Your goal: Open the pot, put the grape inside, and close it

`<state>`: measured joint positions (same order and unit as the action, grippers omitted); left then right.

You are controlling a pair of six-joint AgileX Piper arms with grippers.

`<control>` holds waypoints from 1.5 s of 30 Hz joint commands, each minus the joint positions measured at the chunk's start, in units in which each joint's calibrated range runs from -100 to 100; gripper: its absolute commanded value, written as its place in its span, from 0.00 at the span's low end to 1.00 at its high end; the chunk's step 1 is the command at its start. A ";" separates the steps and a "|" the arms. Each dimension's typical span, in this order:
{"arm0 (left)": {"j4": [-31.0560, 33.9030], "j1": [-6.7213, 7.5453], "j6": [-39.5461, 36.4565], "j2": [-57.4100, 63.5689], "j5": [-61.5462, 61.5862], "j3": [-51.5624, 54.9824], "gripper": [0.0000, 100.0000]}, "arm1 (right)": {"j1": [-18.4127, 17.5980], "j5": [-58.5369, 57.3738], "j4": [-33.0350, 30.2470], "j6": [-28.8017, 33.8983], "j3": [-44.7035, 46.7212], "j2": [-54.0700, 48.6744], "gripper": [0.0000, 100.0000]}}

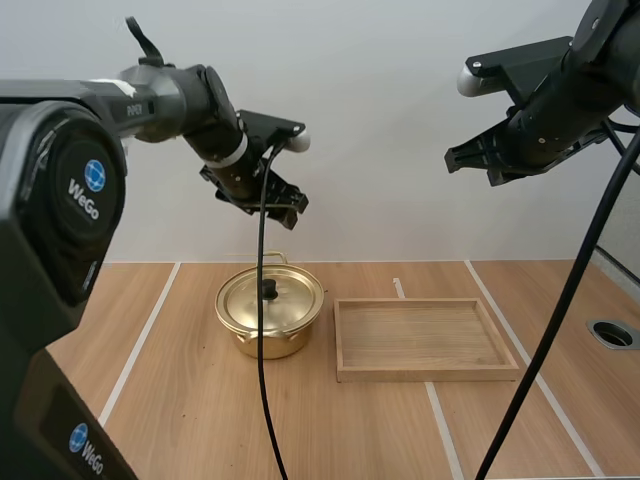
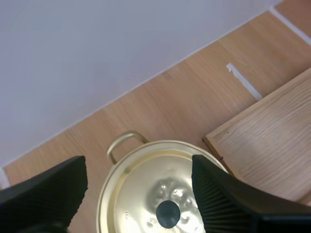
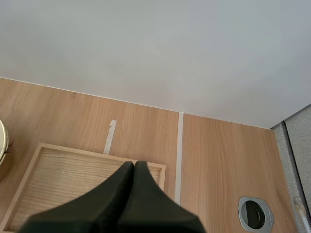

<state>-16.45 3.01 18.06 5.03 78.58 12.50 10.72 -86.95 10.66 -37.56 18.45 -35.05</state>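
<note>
Hovers with left gripper (image 2: 138, 170) spread wide above the pot (image 1: 268, 340), beside the wooden tray (image 1: 425, 375). Holds right gripper (image 3: 133, 165) pinched together, empty, over that tray. Has lifted the lid (image 1: 290, 300), added grape, reclosed.

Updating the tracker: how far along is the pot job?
Done: everything, lid sits on the pot. In hand: left end effector open, hovering above the lid's knob; right end effector shut above the wooden tray. Left: nothing.
</note>
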 commanded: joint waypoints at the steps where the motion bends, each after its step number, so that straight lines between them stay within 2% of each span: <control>1: 1.71 0.11 -1.77 3.31 2.75 -5.25 0.99 | 0.23 -0.19 0.27 -0.42 0.07 -0.86 0.00; 7: 8.36 0.04 -5.56 7.73 7.42 -13.90 0.99 | 0.23 -2.16 2.35 -0.42 0.07 -0.86 0.00; 8: 8.96 0.04 -6.06 8.46 8.27 -14.91 0.97 | 0.23 -2.16 2.57 -0.42 0.07 -0.86 0.00; 10: 9.20 0.04 -6.48 9.70 9.94 -16.45 0.88 | 0.23 -2.16 2.82 -0.42 0.07 -0.86 0.00; 12: 9.34 0.04 -6.76 11.22 10.28 -16.77 0.65 | 0.23 -2.16 3.06 -0.42 0.07 -0.86 0.00; 15: 10.58 0.04 -7.51 13.25 10.12 -16.77 0.24 | 0.23 -2.16 3.33 -0.42 0.07 -0.86 0.00; 16: 11.20 0.04 -7.51 13.71 10.12 -16.77 0.08 | 0.23 -2.16 3.60 -0.42 0.07 -0.86 0.00; 17: 12.01 0.04 -7.51 14.27 10.12 -16.77 0.00 | 0.23 -2.16 3.97 -0.42 0.07 -0.86 0.00; 21: 13.64 0.04 -7.51 16.06 9.19 -16.77 0.00 | 0.23 -1.80 6.23 -0.42 0.07 -0.86 0.00; 24: 13.64 0.04 -7.51 17.48 13.59 -16.77 0.00 | 0.23 -1.47 7.59 -0.42 0.07 -0.86 0.00; 28: 13.40 0.04 -7.68 18.79 16.81 -16.77 0.00 | 0.23 -2.00 13.33 -0.42 0.07 -1.01 0.00; 31: 13.40 0.04 -13.25 19.22 17.25 -16.77 0.00 | 0.23 -2.00 20.23 -0.42 0.07 -1.10 0.00; 34: 16.45 0.04 -22.76 21.19 10.24 -14.44 0.00 | -0.08 -0.85 24.34 -0.51 0.07 -1.47 0.00; 36: 18.73 0.04 -26.25 23.79 3.60 -11.50 0.00 | -0.79 2.32 24.58 -0.51 0.07 -2.26 0.00; 40: 22.46 0.04 -29.55 30.48 -8.12 -3.04 0.00 | -2.18 11.63 24.58 -0.51 2.52 -5.58 0.00; 45: 22.92 0.04 -30.14 38.97 -17.76 9.17 0.00 | -4.76 19.85 24.18 -0.77 9.49 -9.86 0.00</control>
<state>5.82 3.01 -10.94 40.72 65.69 17.36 6.94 -70.76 34.67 -37.77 25.17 -42.77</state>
